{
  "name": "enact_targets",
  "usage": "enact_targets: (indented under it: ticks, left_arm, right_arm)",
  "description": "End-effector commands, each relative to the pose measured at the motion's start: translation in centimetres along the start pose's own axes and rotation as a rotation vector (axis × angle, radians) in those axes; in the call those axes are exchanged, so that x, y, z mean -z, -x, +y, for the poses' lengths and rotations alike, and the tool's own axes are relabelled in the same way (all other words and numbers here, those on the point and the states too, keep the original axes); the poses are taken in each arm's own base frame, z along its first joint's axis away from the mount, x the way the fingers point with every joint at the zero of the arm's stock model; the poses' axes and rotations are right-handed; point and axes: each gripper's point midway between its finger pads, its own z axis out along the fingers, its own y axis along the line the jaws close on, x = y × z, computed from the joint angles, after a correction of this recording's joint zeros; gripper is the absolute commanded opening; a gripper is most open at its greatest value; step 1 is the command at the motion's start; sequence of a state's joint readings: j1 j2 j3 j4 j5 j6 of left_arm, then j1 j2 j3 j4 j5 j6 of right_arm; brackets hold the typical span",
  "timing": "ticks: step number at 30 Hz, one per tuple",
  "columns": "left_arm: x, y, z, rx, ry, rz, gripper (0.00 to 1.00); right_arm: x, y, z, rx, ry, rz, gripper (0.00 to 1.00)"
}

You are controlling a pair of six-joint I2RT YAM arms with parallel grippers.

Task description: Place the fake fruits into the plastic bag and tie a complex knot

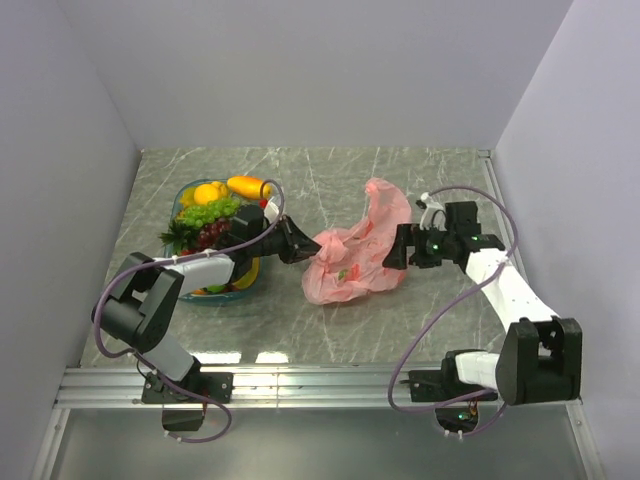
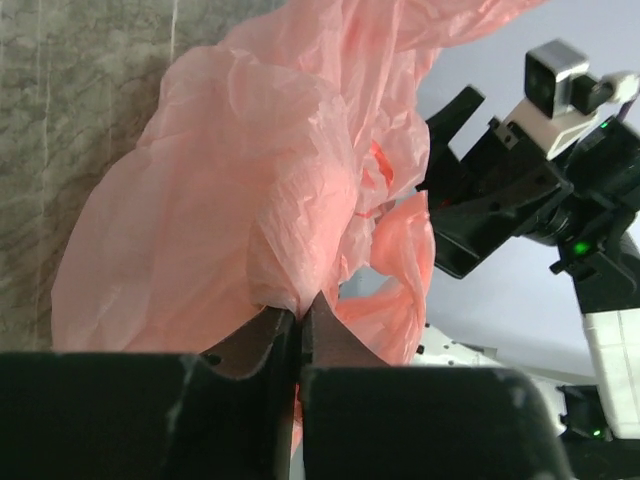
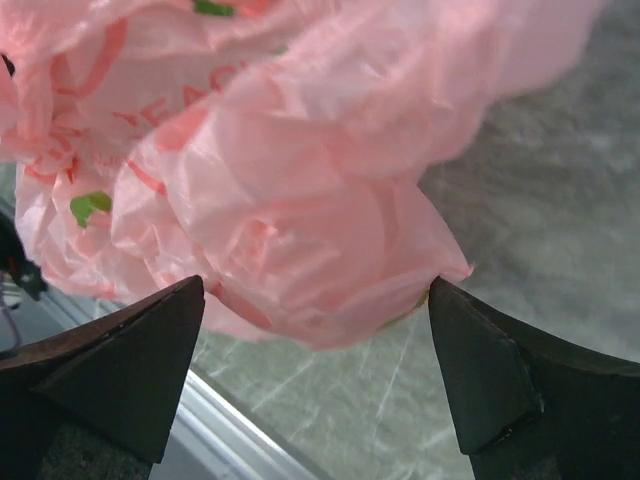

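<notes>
Right wrist: plastic bag (image 3: 300, 200) seemingly between pincer (image 3: 316, 290)

Enclosed by plain pale lilac walls (image 1: 300, 70) on three sides; grey white-veined counter (image 1: 340, 175) below, glinting near metal front rail (image 1: 320, 385).

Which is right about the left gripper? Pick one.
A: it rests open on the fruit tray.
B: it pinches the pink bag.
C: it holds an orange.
B: in the left wrist view the left gripper is closed on a fold of the pink bag, with only plastic between its fingers.
</notes>
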State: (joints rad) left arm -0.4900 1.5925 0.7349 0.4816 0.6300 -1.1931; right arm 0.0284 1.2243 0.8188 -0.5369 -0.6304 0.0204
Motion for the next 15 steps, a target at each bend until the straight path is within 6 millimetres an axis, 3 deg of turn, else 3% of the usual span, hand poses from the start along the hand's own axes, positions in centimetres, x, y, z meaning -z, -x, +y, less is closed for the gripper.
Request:
enact_targets:
  ticks: [1, 4, 5, 7, 9, 10, 12, 13, 15]
  left_arm:
    - [-0.4, 0.5, -1.7, -0.084, -0.035, -0.005, 0.09]
    - [-0.2, 0.9, -1.6, -0.144, 0.007, 0.012, 0.3]
    - [0.2, 1.2, -1.9, -0.168, 0.017, 0.011, 0.46]
    - [1.4, 2.5, -2.8, -0.268, 0.039, -0.009, 0.56]
    - [2.4, 4.0, -3.2, -0.424, 0.061, -0.034, 0.73]
    - [3.0, 4.9, -4.9, -0.501, 0.059, -0.058, 0.75]
    - [3.5, 4.8, -4.5, -0.633, 0.11, -0.023, 0.77]
    - [3.8, 5.5, -5.7, -0.692, 0.118, -0.048, 0.78]
    - [3.7, 5.0, -5.9, -0.8, 0.126, -0.022, 0.86]
  right_arm:
    - [-1.8, 3.2, -1.0, 0.081, -0.067, -0.103, 0.97]
    - [-2.6, 3.4, -2.3, 0.089, -0.1, -0.073, 0.57]
    - [-2.6, 3.2, -2.3, 0.104, -0.07, -0.06, 0.28]
    - [-2.2, 3.1, -2.1, 0.115, -0.061, -0.045, 0.0]
    - [-1.7, 3.0, -1.6, 0.149, -0.044, -0.043, 0.0]
    - [-1.6, 2.8, -1.4, 0.161, -0.033, -0.043, 0.0]
    - [-1.1, 2.7, -0.8, 0.179, -0.009, -0.041, 0.0]
    - [-1.1, 2.6, -0.5, 0.189, 0.006, -0.038, 0.0]
    - [-1.0, 2.5, -0.1, 0.188, 0.021, -0.027, 0.0]
